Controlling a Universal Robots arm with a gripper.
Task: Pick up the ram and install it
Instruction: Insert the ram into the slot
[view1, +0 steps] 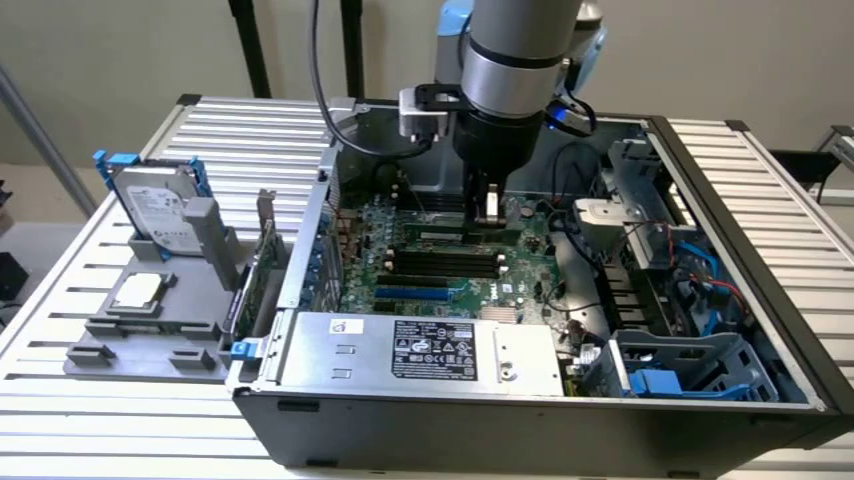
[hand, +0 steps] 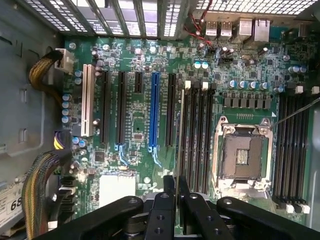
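In the wrist view the ram (hand: 179, 135) shows edge-on as a thin dark strip running out from between my fingers. It lies along the first of a bank of black memory slots (hand: 196, 135) on the green motherboard (hand: 135, 140). Whether it touches the slot I cannot tell. My gripper (hand: 176, 192) is shut on the ram's near end. In the exterior view the gripper (view1: 487, 212) reaches down inside the open computer case (view1: 534, 420), just above the motherboard's black slots (view1: 447, 262).
An empty processor socket (hand: 245, 155) sits beside the slots, with a second slot bank (hand: 292, 145) beyond it. Cable bundles (hand: 42, 185) and a power supply (view1: 427, 345) crowd the case. Outside it, a grey stand (view1: 147, 320) holds a hard drive (view1: 154, 205) and a silver chip (view1: 138, 290).
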